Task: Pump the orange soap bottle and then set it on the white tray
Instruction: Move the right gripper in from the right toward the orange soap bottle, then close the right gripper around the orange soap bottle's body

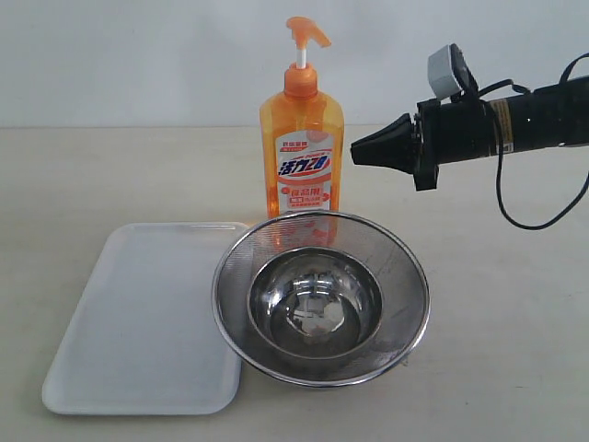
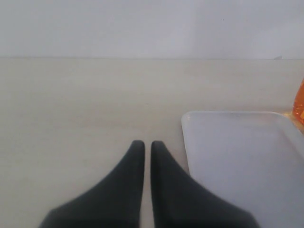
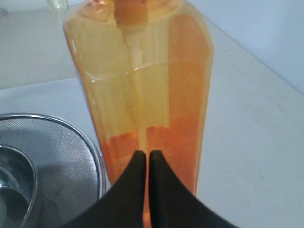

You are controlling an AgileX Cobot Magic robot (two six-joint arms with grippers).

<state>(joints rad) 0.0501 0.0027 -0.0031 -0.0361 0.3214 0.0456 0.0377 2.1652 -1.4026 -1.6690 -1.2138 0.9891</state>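
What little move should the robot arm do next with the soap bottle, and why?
Probably open the right gripper and move it onto the bottle's body to grip it. Its jaws are shut and point at the middle of the soap bottle from just beside it, while the pump sits higher, with its white stem still showing, so it looks unpressed.
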